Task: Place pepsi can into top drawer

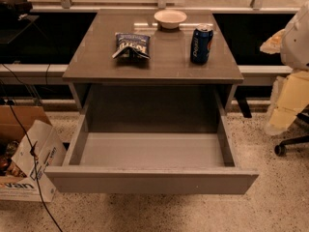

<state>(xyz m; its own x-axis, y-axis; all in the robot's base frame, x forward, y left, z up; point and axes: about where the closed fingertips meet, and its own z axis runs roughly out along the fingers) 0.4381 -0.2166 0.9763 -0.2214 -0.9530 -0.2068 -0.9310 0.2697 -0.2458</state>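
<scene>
The pepsi can (202,43) is stood upright on the right part of the cabinet's surface (164,66), with white "pepsi" lettering read down its blue side. It has not yet been grasped. The top drawer (152,180) is pulled fully open below, and nothing is seen inside it. So the opening is done; lifting, carrying and lowering are left. The hand (282,42) is placed at the right edge, apart from the can; it is open. A chip bag (131,46) and a bowl (170,18) are set nearby. Letters "van" are read on a cardboard box (29,170).
</scene>
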